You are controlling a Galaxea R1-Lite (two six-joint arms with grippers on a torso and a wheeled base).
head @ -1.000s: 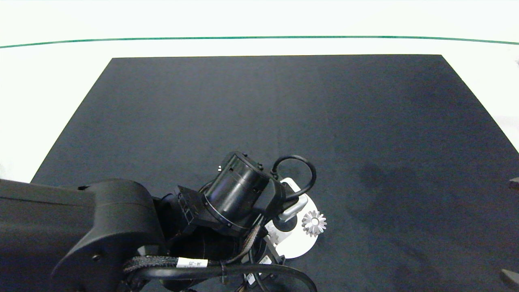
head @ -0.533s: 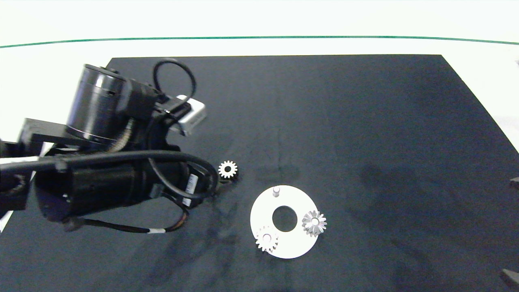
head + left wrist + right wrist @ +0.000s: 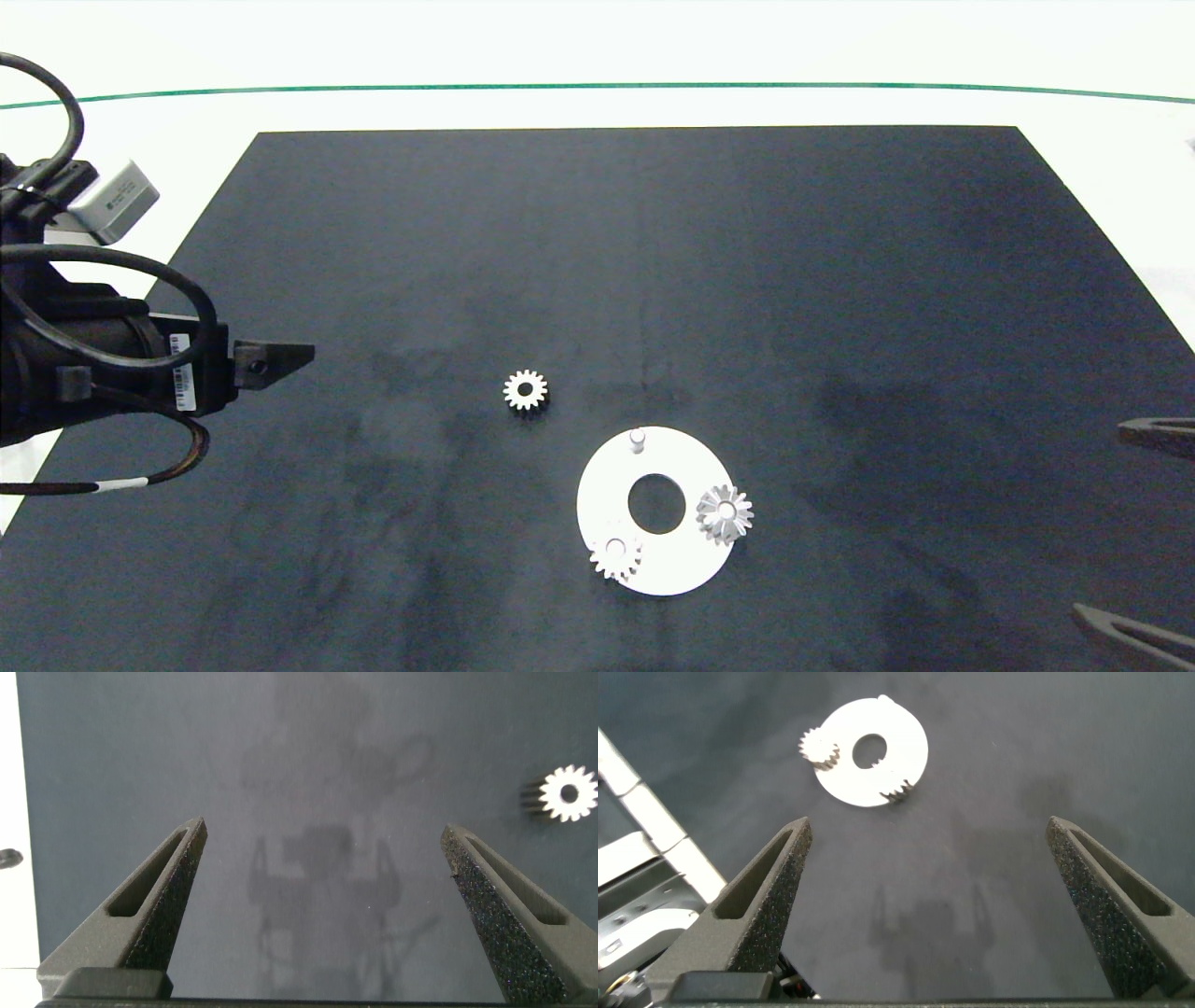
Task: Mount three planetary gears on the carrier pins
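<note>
A white disc [image 3: 686,560] with a large centre hole lies on the black mat. One planetary gear [image 3: 615,557] sits on its near-left pin and another [image 3: 724,513] on its right pin. The far carrier pin [image 3: 637,439] stands bare. A third gear [image 3: 525,389] lies loose on the mat, left of and beyond the disc, and shows in the left wrist view [image 3: 568,793]. My left gripper [image 3: 322,831] is open and empty over bare mat at the far left. My right gripper [image 3: 929,826] is open and empty, with the disc [image 3: 906,742] some way ahead of it.
The black mat [image 3: 653,243] covers most of the white table [image 3: 597,47]; a green line [image 3: 597,87] runs along the far side. The left arm [image 3: 103,364] fills the left edge. The right fingers [image 3: 1158,434] reach in at the right edge.
The left arm has pulled away from the disc to the far left, uncovering the gear on the near-left pin. The right fingers have come further into view.
</note>
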